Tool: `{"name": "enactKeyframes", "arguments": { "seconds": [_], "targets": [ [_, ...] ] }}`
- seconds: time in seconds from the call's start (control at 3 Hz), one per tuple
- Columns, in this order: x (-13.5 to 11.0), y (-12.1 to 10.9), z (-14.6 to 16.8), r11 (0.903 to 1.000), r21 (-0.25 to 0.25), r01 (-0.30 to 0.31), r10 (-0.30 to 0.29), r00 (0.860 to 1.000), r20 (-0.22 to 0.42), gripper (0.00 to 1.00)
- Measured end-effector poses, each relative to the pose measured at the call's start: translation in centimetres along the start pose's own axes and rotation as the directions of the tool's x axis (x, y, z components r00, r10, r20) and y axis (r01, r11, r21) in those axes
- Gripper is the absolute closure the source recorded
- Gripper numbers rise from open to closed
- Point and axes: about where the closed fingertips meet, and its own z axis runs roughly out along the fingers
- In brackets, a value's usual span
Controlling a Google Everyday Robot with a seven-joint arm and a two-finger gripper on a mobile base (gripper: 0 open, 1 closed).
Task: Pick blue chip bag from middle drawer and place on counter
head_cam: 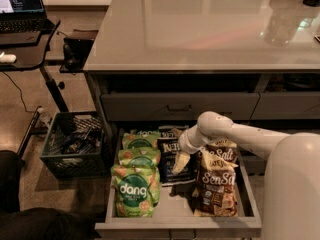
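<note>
The blue chip bag [168, 155], dark navy with a white banner logo, lies in the back middle of the open middle drawer [180, 228]. My gripper [181, 162] hangs from the white arm and points down onto the bag's right part, touching or just above it. Green "dang" bags [136, 188] lie in a row to the bag's left. Brown "Sea Salt" bags [217, 183] lie to its right, partly under my arm. The counter [200, 34] spreads wide above the drawers, glossy grey-beige.
A closed drawer front with a dark curved handle [179, 107] sits just above the open drawer. A black crate [74, 145] stands on the floor to the left. A black desk with a laptop [20, 4] is at the far left.
</note>
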Motion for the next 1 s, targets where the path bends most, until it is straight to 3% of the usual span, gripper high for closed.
{"name": "enactKeyframes", "arguments": {
  "seconds": [0.67,1.0],
  "targets": [
    [2.29,-0.81,2.68,0.9994,-0.034,-0.006,0.005,1.0,-0.017,0.0],
    [2.29,-0.81,2.68,0.9994,-0.034,-0.006,0.005,1.0,-0.017,0.19]
  ]
}}
